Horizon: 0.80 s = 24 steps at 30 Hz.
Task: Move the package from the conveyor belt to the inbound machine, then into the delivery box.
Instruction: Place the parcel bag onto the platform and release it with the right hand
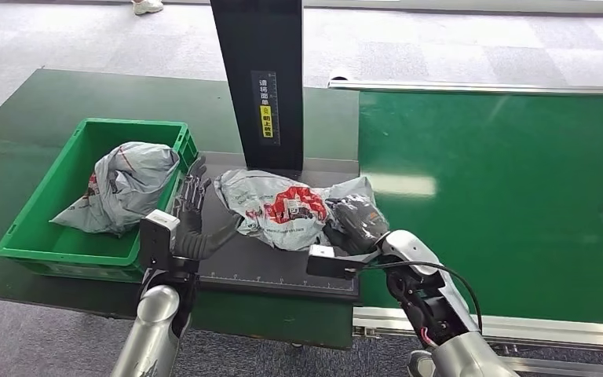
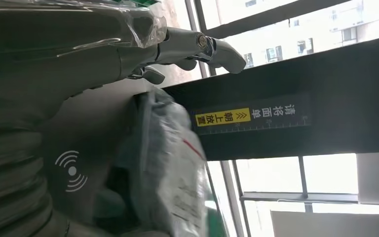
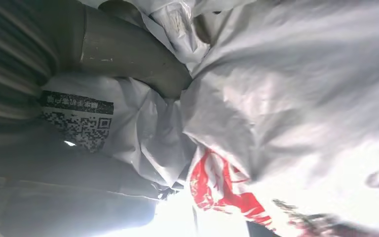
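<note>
Parcel-sorting demonstration area in an office-type hall. Evidence: wide green conveyor belt (image 1: 502,196) with metal side rails, right; black scanning platform (image 1: 283,263) with ruler markings and a black upright post (image 1: 259,78) bearing a yellow Chinese label, centre; green plastic crate (image 1: 47,212) holding a grey plastic mail bag (image 1: 126,184), left; grey carpet-tile floor (image 1: 471,47), far; large windows (image 2: 276,29) facing buildings.

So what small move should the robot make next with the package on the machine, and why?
Probably smooth the package out on the black platform. The right hand grips its end, it already lies under the scanner post, and the left hand waits open beside it.
</note>
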Motion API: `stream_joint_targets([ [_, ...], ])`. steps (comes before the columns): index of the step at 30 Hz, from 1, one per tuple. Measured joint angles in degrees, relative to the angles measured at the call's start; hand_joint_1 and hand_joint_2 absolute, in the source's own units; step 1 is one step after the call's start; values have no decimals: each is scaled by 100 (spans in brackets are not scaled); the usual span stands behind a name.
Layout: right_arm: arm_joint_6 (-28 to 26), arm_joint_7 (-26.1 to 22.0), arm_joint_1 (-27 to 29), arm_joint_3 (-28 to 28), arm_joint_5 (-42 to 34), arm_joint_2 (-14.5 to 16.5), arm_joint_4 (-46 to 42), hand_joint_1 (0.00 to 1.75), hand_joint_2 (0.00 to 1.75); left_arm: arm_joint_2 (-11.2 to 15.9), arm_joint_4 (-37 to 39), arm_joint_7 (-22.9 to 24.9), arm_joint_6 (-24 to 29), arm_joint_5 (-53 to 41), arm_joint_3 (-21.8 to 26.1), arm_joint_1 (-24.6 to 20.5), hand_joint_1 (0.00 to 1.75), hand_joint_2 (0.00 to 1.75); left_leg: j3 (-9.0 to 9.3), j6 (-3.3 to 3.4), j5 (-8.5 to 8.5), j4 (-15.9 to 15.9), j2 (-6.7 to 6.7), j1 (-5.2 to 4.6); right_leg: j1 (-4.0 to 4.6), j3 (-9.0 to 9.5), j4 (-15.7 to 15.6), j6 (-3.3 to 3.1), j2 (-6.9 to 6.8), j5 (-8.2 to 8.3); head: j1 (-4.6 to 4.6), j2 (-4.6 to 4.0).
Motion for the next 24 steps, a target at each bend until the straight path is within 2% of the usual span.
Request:
stream_joint_targets([
  [3, 80, 292, -333, 280, 122, 193, 706, 175, 175, -1, 27, 42, 4, -3, -48, -3, 0, 175, 0, 0, 0, 0, 0, 1, 1, 0, 0, 0, 0, 0, -1, 0],
  [7, -317, 760, -696, 488, 221, 424, 1407, 175, 175, -1, 31, 131, 28, 7, -103, 6, 0, 175, 1, -1, 1, 0, 0, 2, 2, -2, 0, -1, 0, 0, 1, 0],
  [13, -405, 841, -908, 601, 218, 561, 1860, 175, 175, -1, 30, 143, 36, 11, -132, 11, 0, 175, 0, -1, 0, 0, -1, 2, 2, -1, 0, -1, 0, 0, 1, 0],
  [16, -766, 881, -933, 578, 41, 604, 1961, 175, 175, -1, 26, 167, 48, 21, -134, 26, 0, 175, 0, -1, 0, 0, -1, 1, 1, -1, 0, -1, 0, 0, 2, 0],
  [18, -1079, 738, -933, 483, -225, 644, 1983, 91, 175, -1, 18, 189, 67, 24, -137, 42, 0, 175, 1, -1, 0, 0, -1, 1, 1, -1, 0, -1, 0, 0, 1, 0],
  [20, -1150, 431, -921, 318, -659, 709, 1983, 3, 175, -2, 14, 203, 83, 25, -151, 47, 0, 175, 3, -1, 0, 0, -1, 2, 2, -2, 0, -1, 0, 0, 0, 0],
  [22, -753, 51, -864, 15, -1467, 812, 1963, 0, 175, -11, 15, 222, 101, 33, -184, 42, 0, 175, 4, -1, 0, 0, -1, 2, 2, -3, 0, -1, 1, 0, 0, 0],
  [24, 45, -229, -764, -434, -2595, 934, 1942, 0, 175, -28, 29, 242, 119, 44, -231, 21, 0, 175, 3, -1, 0, 0, -1, 3, 3, -3, 0, -1, 0, -1, 0, 0],
])
